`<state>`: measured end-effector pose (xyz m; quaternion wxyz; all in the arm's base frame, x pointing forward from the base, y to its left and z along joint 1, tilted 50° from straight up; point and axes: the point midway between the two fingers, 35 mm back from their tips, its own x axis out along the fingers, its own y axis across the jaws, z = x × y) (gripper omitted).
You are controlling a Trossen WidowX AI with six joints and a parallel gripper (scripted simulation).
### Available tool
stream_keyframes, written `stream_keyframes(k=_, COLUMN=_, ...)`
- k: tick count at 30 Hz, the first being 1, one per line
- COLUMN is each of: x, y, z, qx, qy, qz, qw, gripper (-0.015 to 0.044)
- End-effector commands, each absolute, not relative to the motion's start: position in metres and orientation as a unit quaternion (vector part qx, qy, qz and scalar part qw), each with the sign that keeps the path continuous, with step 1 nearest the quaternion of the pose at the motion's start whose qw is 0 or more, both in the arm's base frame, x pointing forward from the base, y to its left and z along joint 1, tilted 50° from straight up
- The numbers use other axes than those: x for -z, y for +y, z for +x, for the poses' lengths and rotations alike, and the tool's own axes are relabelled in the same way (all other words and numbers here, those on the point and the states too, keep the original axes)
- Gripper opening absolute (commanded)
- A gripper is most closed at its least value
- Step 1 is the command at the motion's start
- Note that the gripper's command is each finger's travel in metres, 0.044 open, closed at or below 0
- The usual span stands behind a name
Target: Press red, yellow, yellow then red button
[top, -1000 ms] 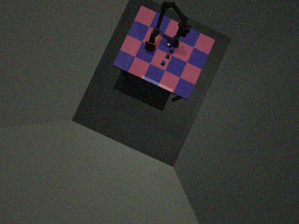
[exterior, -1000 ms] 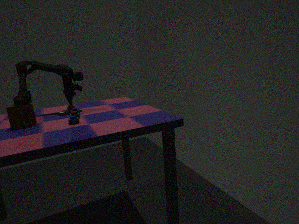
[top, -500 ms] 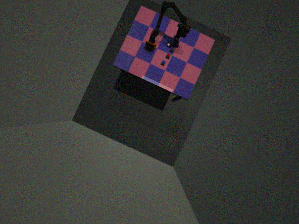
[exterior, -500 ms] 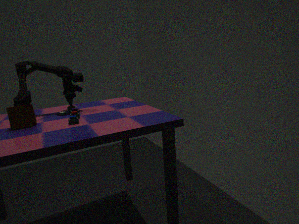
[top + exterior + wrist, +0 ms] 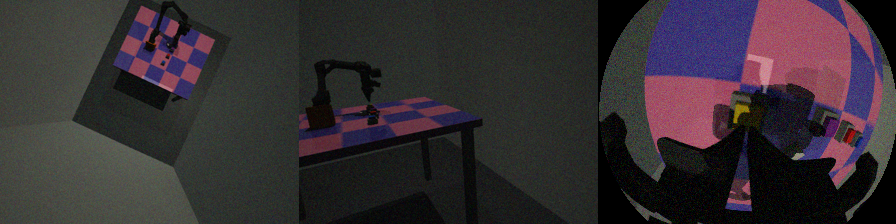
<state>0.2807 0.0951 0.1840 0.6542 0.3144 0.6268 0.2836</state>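
Several small push-buttons stand in a row on the pink and blue checkered table (image 5: 202, 43) (image 5: 440, 111). In the wrist view the yellow button (image 5: 738, 115) sits right at my fingertips, with a purple button (image 5: 832, 125) and the red button (image 5: 850, 136) further right. In the overhead view I see the red button (image 5: 167, 55) and a blue button (image 5: 163, 62); the arm hides the yellow one. My gripper (image 5: 174, 46) (image 5: 368, 100) (image 5: 746, 129) is shut on nothing and points straight down, just above the yellow button (image 5: 370, 105).
The arm's brown base box (image 5: 150, 46) (image 5: 320, 116) stands left of the buttons. A pale reflection on the tabletop lies just beyond the yellow button. The scene is very dim, and small things are hard to make out.
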Motion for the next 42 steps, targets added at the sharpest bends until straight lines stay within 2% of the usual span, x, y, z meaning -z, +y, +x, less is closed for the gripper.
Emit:
stream_keyframes(k=1, x=-0.184, y=0.095, z=0.281, qx=-0.284, qy=0.629, qz=0.312, qw=0.653, gripper=0.0020)
stream_keyframes(k=22, x=-0.164, y=0.119, z=0.282, qx=-0.285, qy=0.628, qz=0.313, qw=0.653, gripper=0.0020)
stream_keyframes(k=42, x=-0.170, y=0.112, z=0.283, qx=-0.286, qy=0.627, qz=0.312, qw=0.654, gripper=0.0020)
